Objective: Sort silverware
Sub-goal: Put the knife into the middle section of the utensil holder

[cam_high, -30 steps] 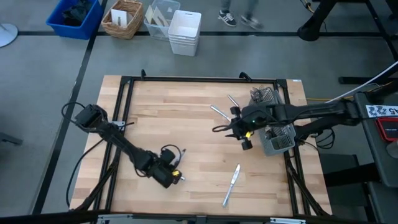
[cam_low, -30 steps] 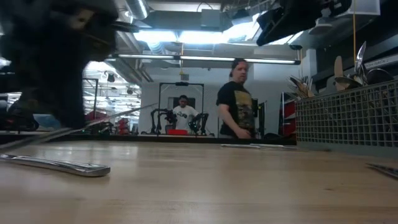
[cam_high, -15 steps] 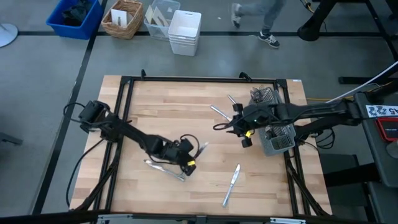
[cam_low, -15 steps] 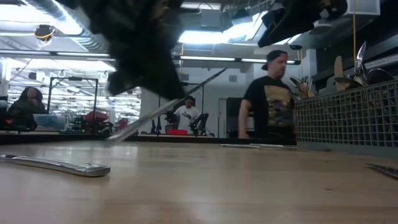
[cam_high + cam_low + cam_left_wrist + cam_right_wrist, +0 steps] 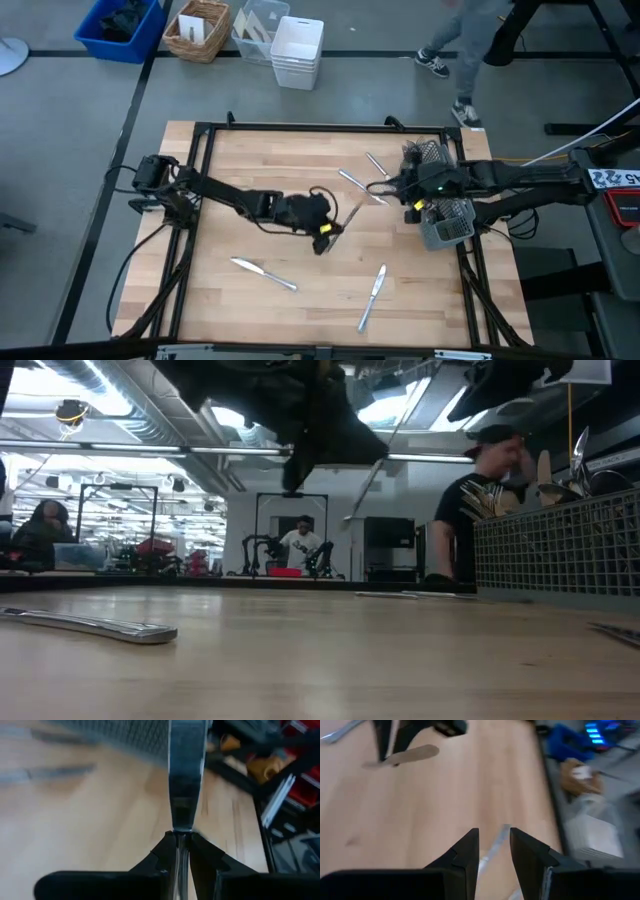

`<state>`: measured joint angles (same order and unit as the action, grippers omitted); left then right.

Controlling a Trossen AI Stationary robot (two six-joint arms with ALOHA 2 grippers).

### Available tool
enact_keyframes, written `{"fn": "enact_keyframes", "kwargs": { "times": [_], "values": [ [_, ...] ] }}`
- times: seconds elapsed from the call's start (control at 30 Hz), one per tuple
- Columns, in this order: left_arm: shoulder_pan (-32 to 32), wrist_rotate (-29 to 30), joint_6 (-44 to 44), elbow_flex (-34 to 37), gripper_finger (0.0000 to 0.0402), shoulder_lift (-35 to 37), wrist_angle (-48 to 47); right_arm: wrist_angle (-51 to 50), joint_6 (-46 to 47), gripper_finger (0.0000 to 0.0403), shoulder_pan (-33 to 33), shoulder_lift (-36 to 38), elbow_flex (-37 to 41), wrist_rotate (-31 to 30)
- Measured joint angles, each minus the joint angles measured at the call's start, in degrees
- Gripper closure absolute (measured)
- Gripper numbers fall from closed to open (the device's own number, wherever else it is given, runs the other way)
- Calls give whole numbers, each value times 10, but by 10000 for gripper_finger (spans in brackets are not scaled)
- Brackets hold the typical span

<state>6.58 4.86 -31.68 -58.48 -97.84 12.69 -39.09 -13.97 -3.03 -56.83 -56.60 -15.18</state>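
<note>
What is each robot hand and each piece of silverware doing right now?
Left hand: shut on a piece of silverware, raised over the table's middle.
Held piece: off the table, sticking out toward the caddy.
Right hand: open, empty, beside the caddy.
Two knives: lying flat near the front edge.
Caddy: upright, with silverware in it.

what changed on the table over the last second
The left gripper, shut on a utensil, swung from the table's near-left toward the middle, carrying it toward the caddy. That uncovered a knife. The right gripper drew back toward the caddy. The other knife stayed put.
</note>
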Motion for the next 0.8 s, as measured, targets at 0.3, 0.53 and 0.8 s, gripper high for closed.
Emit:
{"fn": "enact_keyframes", "kwargs": {
  "times": [0.3, 0.53, 0.8],
  "values": [
    [-54, 45, 163, 0, 369, -5, 164, 4, 214, 290, 0, 49, 0, -69],
    [-75, 119, 264, 0, 369, -44, 305, 32, 273, 290, 0, 46, 0, -62],
    [-85, 153, 258, -1, 369, -97, 415, 85, 273, 290, 0, 37, 0, -54]
  ]
}}
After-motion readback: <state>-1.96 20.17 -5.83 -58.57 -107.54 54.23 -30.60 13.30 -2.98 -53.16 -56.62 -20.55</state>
